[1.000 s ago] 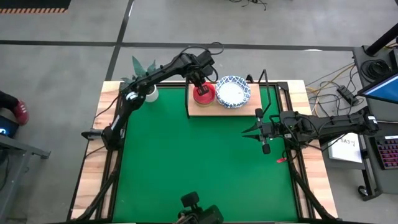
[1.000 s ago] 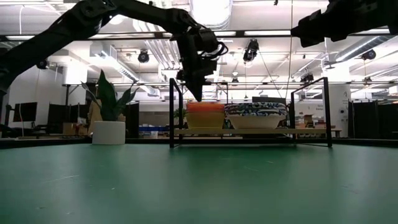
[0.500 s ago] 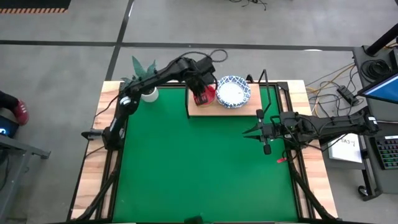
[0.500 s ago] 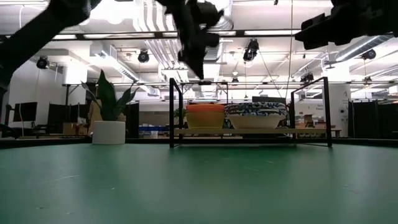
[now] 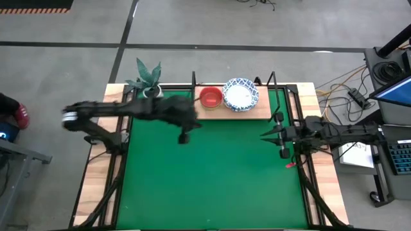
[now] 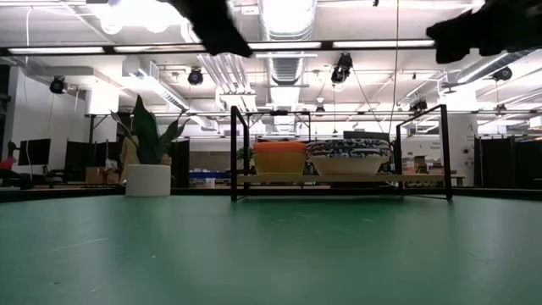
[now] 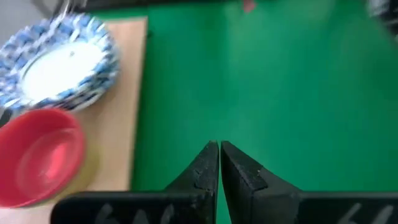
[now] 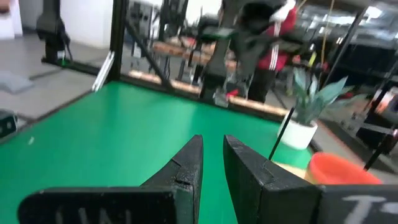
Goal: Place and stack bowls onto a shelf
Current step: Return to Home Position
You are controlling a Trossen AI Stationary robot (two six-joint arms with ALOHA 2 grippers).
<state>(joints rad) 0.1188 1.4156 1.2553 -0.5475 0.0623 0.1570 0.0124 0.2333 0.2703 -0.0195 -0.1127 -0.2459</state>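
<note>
A red bowl [image 5: 210,97] sits on top of a small stack at the left end of the wooden shelf [image 5: 257,110]. In the low view the stack [image 6: 279,158] stands on the board. Beside it sit white bowls with blue rims [image 5: 240,94], nested. My left gripper [image 5: 196,122] hovers shut over the green mat, just near of the shelf's left end. The left wrist view shows its shut fingers [image 7: 219,158], the red bowl [image 7: 40,155] and the white bowl [image 7: 59,62]. My right gripper [image 5: 264,133] hangs near the table's right edge, its fingers [image 8: 211,149] a narrow gap apart.
A white pot with a green plant [image 5: 149,83] stands at the far left corner, left of the shelf. Black uprights [image 6: 235,152] rise at the shelf's corners. The green mat [image 5: 212,173] spreads between the arms. A person in red [image 8: 273,43] stands beyond the table.
My left gripper has risen from just above the red bowl and swung back toward the table's near left, now over the mat. The red bowl has stayed on its stack. My right arm has drawn back a little toward the right edge.
</note>
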